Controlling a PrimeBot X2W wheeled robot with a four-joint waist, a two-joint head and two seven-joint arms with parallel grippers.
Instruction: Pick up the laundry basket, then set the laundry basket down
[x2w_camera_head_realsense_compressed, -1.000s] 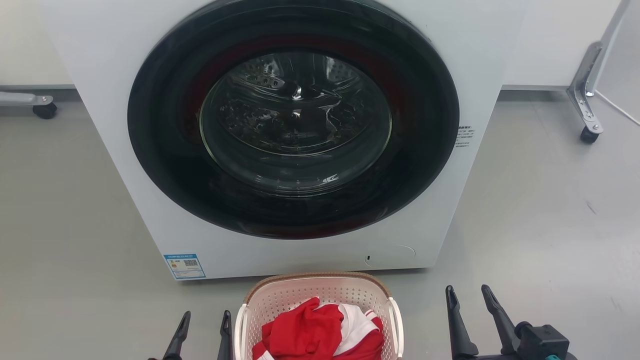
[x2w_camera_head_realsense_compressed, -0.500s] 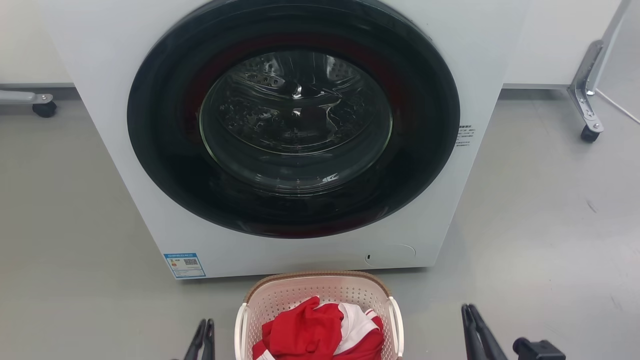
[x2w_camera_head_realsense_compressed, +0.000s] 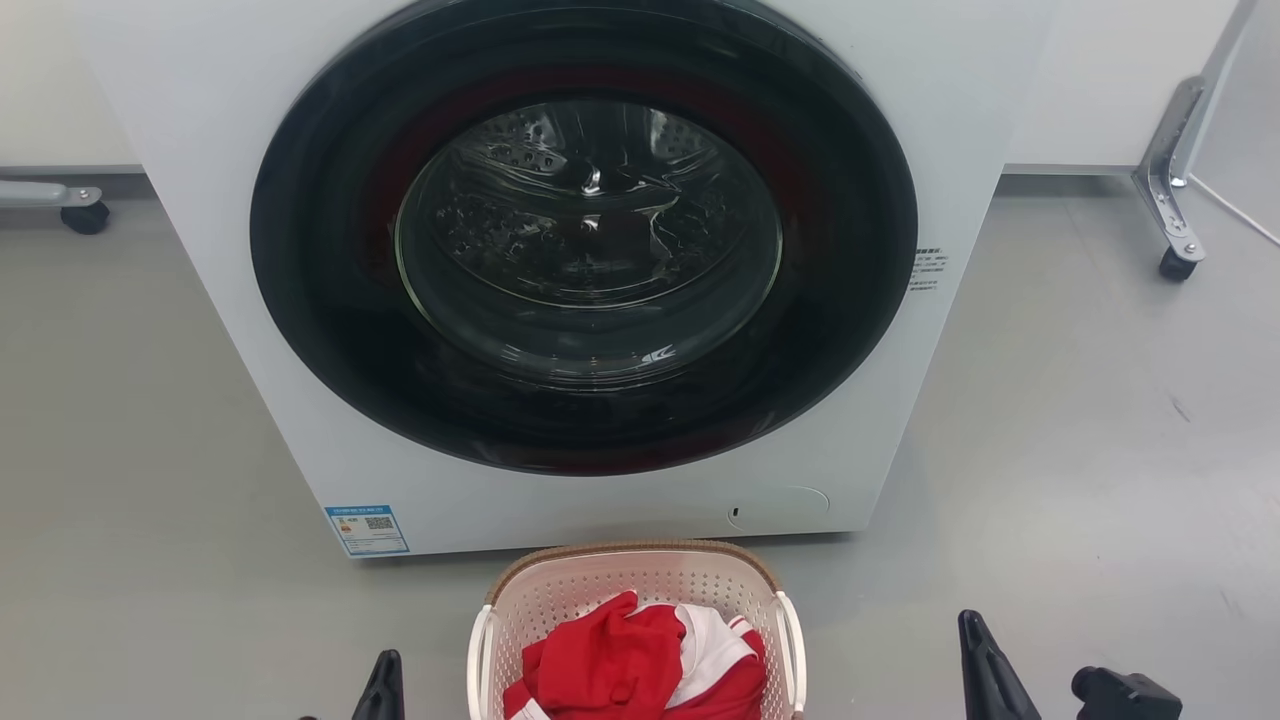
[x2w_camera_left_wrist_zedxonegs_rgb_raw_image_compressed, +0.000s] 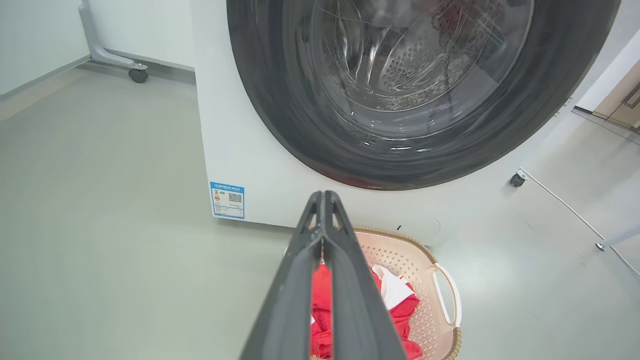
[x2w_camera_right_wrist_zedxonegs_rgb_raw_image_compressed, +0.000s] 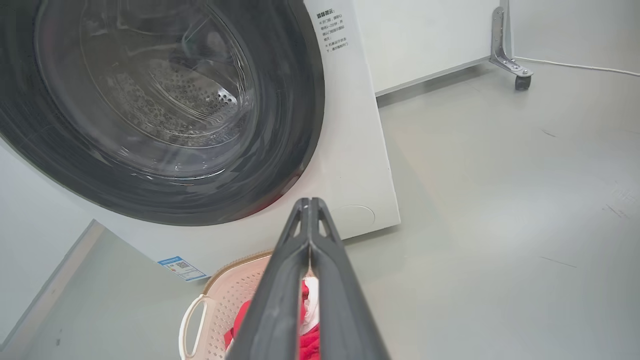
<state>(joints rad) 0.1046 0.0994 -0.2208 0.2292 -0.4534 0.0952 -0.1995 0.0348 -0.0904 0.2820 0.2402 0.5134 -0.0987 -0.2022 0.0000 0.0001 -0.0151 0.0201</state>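
The laundry basket (x2w_camera_head_realsense_compressed: 640, 580) stands on the grey floor just in front of the washing machine, cream-white with a brown rim and white side handles, holding red and white clothes. It also shows as the basket (x2w_camera_left_wrist_zedxonegs_rgb_raw_image_compressed: 425, 270) in the left wrist view and the basket (x2w_camera_right_wrist_zedxonegs_rgb_raw_image_compressed: 225, 295) in the right wrist view. My left gripper (x2w_camera_head_realsense_compressed: 385, 672) is low at the basket's left, apart from it, fingers pressed together and empty. My right gripper (x2w_camera_head_realsense_compressed: 972, 640) sits well to the basket's right, also shut and empty. The same closed fingers show for the left gripper (x2w_camera_left_wrist_zedxonegs_rgb_raw_image_compressed: 324, 196) and the right gripper (x2w_camera_right_wrist_zedxonegs_rgb_raw_image_compressed: 310, 202).
The white washing machine (x2w_camera_head_realsense_compressed: 250, 300) with its closed dark round door (x2w_camera_head_realsense_compressed: 585, 240) rises right behind the basket. Wheeled metal frame legs stand at the far left (x2w_camera_head_realsense_compressed: 85, 215) and far right (x2w_camera_head_realsense_compressed: 1175, 262). A white cable (x2w_camera_left_wrist_zedxonegs_rgb_raw_image_compressed: 565, 205) lies on the floor. Open floor lies to both sides.
Both grippers went from open to shut and drew back toward the bottom edge of the head view. The basket stayed in place.
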